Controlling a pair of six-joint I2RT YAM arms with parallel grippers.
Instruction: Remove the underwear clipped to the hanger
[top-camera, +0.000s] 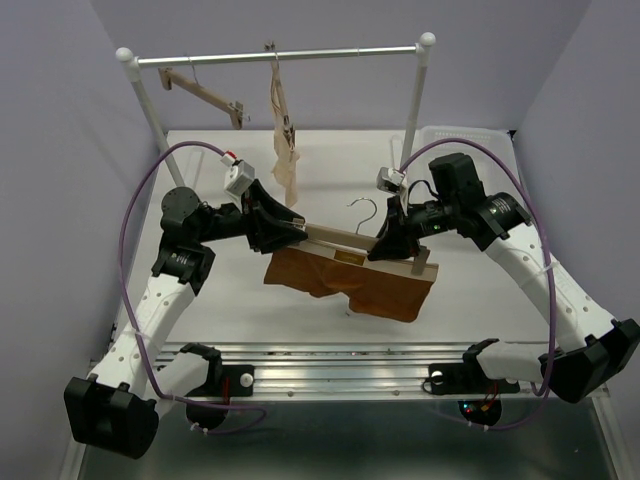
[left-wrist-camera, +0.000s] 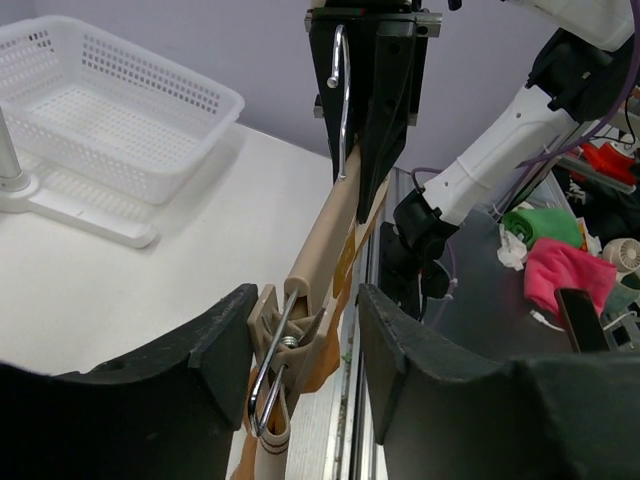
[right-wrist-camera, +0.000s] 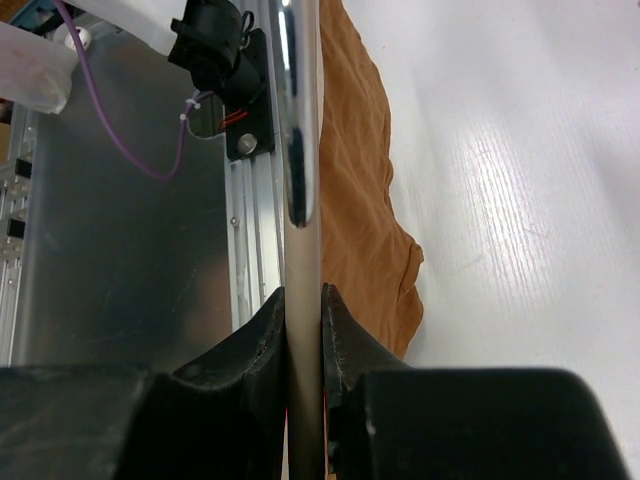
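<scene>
Hovering over a white table (top-camera: 480, 200) amid lilac walls (top-camera: 60, 100), the hanger (top-camera: 335, 236) is pinched by right jaws; left jaws gape.

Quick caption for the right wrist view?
Right gripper, jaws shut on the hanger, with the underwear hanging below.

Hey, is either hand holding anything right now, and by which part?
The right hand grips the hanger by its wooden bar, beside the hook. The left hand straddles the end clip, open, not clamped.
</scene>
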